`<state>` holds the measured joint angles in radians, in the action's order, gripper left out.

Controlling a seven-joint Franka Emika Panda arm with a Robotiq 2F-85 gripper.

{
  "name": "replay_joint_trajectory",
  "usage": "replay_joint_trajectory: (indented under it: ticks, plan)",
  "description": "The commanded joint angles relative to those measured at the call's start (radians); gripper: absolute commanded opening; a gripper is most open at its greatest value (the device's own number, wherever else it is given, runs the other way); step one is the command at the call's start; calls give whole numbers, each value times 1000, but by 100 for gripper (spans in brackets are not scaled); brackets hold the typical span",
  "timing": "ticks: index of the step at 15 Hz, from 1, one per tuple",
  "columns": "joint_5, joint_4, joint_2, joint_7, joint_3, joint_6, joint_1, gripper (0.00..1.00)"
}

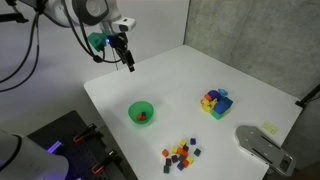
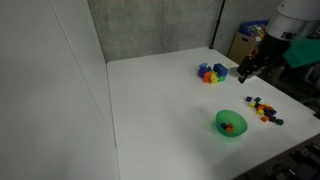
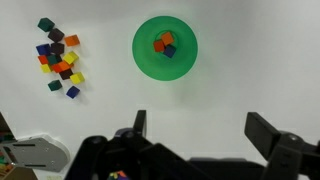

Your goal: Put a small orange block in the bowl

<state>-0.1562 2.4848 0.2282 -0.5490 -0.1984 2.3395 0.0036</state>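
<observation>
The small round green bowl [image 3: 165, 47] sits on the white table and holds two orange blocks and a dark blue one [image 3: 164, 44]. It also shows in both exterior views [image 1: 141, 113] [image 2: 231, 123]. A loose pile of small coloured blocks [image 3: 59, 59] [image 1: 182, 154] [image 2: 265, 108], with orange ones among them, lies beside the bowl. My gripper [image 3: 200, 135] is open and empty, raised high above the table [image 1: 127, 59] [image 2: 248, 68], well away from the bowl.
A built cluster of coloured bricks [image 1: 215, 102] [image 2: 211, 73] stands on the table. A grey device [image 1: 262, 146] lies at the table's corner. A wall panel [image 2: 150, 28] runs behind the table.
</observation>
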Motion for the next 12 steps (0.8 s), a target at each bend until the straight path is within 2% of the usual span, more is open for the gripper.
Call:
replay_joint_trajectory:
  ticks: [1, 7, 10, 12]
  plan:
    - [29, -48, -111, 82, 70, 54, -17, 100]
    - [120, -90, -288, 254, 183, 167, -38, 100]
    - [208, -123, -379, 396, 213, 187, -54, 100]
    - [207, -145, -436, 474, 231, 201, -70, 100]
